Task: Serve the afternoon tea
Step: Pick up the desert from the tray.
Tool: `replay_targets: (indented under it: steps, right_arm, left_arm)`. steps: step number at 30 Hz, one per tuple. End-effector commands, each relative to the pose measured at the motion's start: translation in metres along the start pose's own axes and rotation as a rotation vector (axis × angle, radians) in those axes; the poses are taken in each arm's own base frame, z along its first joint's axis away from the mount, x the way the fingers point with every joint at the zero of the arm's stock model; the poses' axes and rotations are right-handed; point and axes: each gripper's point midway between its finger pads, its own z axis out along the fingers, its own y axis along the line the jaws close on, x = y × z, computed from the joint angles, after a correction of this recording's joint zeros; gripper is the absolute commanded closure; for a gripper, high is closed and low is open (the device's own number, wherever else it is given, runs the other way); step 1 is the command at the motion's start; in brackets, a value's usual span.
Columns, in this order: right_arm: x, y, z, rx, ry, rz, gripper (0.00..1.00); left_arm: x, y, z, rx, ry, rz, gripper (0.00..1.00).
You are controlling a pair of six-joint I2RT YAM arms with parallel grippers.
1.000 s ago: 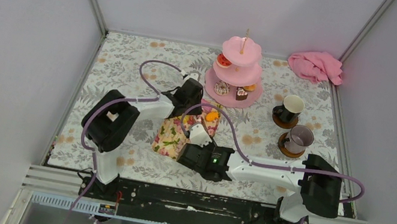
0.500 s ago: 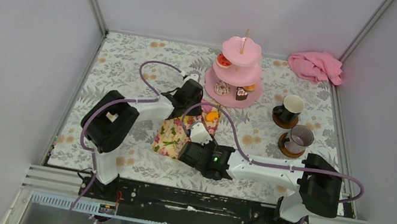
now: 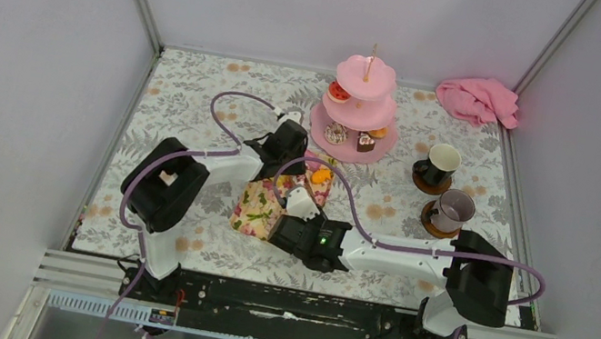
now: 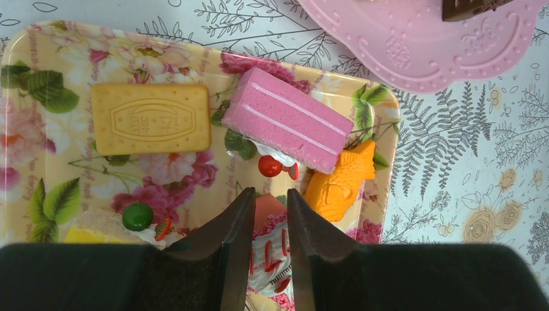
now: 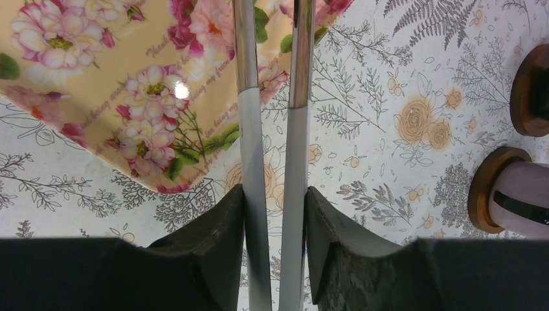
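Barely any change: left gripper (image 4: 270,194) stays clenched on cream cake (image 4: 267,256), right gripper (image 5: 275,191) grasping tongs (image 5: 296,142) nudges left. Move to stand (image 3: 360,110) pending.

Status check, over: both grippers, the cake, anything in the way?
Left gripper shut on pink-and-white cake, over floral tray. Right gripper shut on metal tongs. Pink stand just beyond tray; way looks open.

embossed mark on biscuit (image 4: 151,118), script on floral tray (image 5: 97,74), both illegible
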Motion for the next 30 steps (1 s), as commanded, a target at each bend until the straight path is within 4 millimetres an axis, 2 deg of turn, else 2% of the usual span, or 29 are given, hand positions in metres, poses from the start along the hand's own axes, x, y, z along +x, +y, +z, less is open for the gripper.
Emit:
replay_targets:
  steps: [1, 14, 23, 30]
  right_arm:
    - [-0.007, 0.002, 0.002, -0.009, -0.018, 0.024, 0.66]
    - [-0.006, 0.002, 0.000, -0.016, -0.004, 0.017, 1.00]
    - [-0.011, 0.002, -0.008, -0.047, -0.016, 0.036, 1.00]
    - [-0.013, -0.006, -0.017, -0.046, -0.027, 0.049, 1.00]
  left_arm:
    - [-0.003, -0.017, -0.010, 0.056, -0.016, -0.007, 0.69]
    - [-0.014, -0.012, -0.013, 0.000, -0.044, -0.017, 0.68]
    - [-0.034, -0.011, -0.017, -0.047, -0.101, -0.049, 0.63]
    - [-0.059, -0.023, -0.029, -0.028, -0.167, -0.078, 0.57]
